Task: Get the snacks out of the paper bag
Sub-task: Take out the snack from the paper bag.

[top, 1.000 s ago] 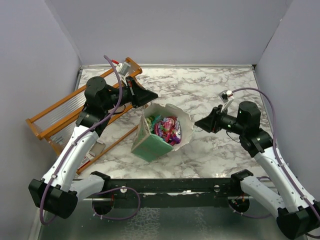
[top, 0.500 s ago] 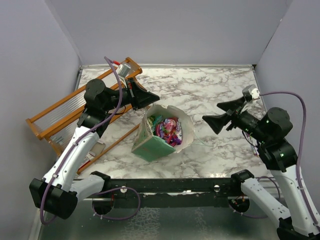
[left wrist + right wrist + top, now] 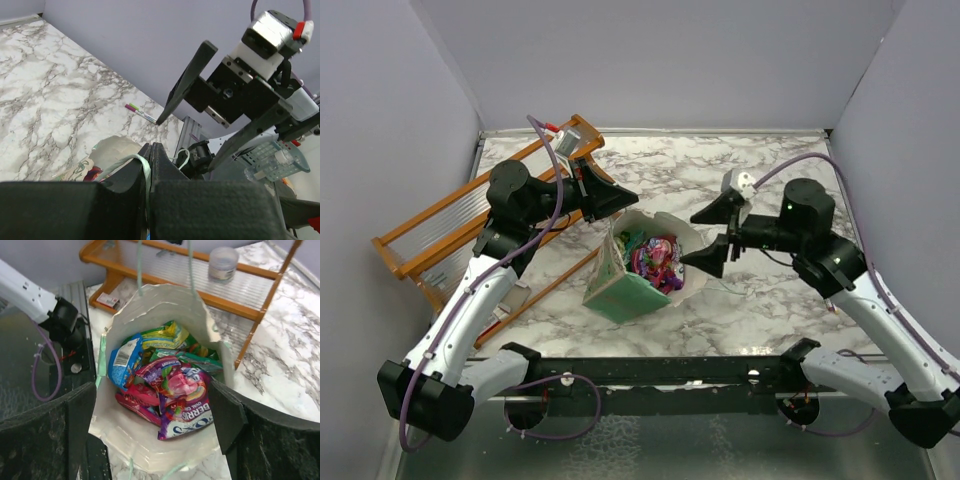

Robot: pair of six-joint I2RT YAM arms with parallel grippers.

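Marble worktop (image 3: pixel 760 180) fills the top view. At its centre the mint paper bag (image 3: pixel 620 290) tilts, mouth toward the right. Your left hand (image 3: pixel 630 192) is clenched on a string handle (image 3: pixel 145 170), propping that mouth up. Your right hand (image 3: pixel 688 240) hangs released at the rim, jaws wide. Lower it straight onto the topmost of the snacks (image 3: pixel 170 380), pinching one packet only and staying clear of the paper wall.

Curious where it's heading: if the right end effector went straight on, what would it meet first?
The right end effector would probably meet the snacks in the open paper bag, the purple packet first; depth is unclear.
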